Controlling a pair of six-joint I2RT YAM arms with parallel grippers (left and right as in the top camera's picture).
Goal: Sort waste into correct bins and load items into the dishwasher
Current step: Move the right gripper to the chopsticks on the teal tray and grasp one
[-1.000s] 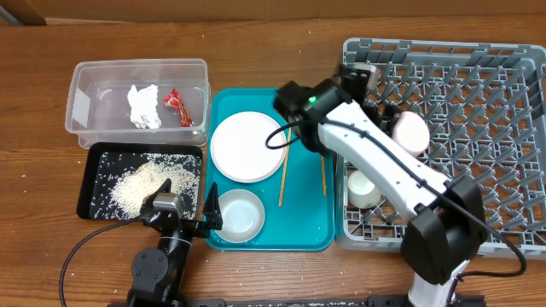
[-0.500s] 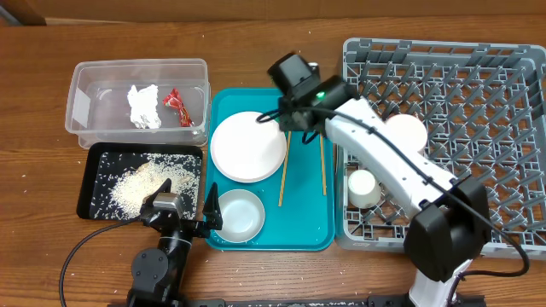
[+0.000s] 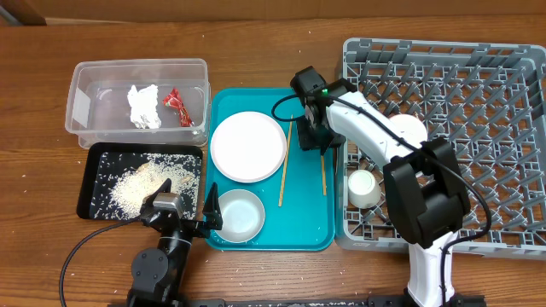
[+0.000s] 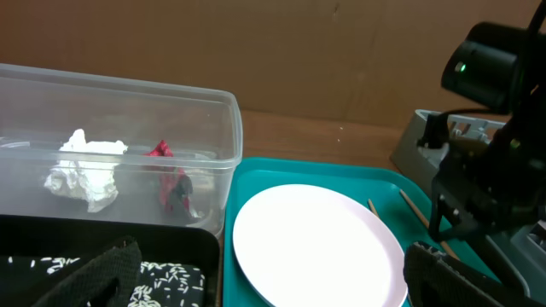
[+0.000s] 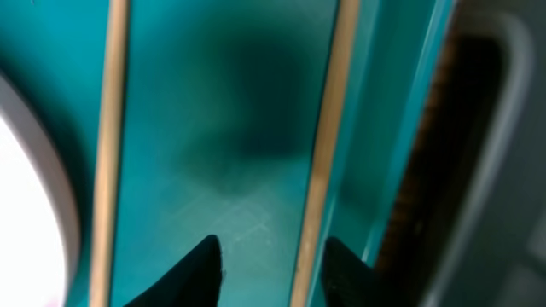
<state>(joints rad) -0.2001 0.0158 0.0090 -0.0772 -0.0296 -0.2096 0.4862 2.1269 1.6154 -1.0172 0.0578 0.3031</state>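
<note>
My right gripper (image 3: 317, 141) is down on the teal tray, by the dishwasher's (image 3: 478, 77) left wall. In the right wrist view its jaws (image 5: 273, 264) are part-way open and straddle the right chopstick (image 5: 322, 153). The left fingertip stands clear of it and the right one is close beside it. The other chopstick (image 3: 283, 166) lies by the plate (image 3: 247, 147). A white bowl (image 3: 237, 213) sits at the tray's front. A pink bowl (image 3: 409, 130) and a cup (image 3: 363, 188) are in the dishwasher. My left gripper (image 3: 181, 213) rests open and empty at the table's front.
The clear tub (image 3: 85, 77) holds the tissue (image 3: 145, 107) and the red wrapper (image 3: 177, 106). In front of it the black tray (image 3: 92, 162) holds the rice (image 3: 145, 183). The teal tray (image 3: 307, 230) lies between these bins and the dishwasher.
My right arm came from the dishwasher's left edge down onto the teal tray, and its jaws narrowed around the right chopstick. The left arm has not moved.
</note>
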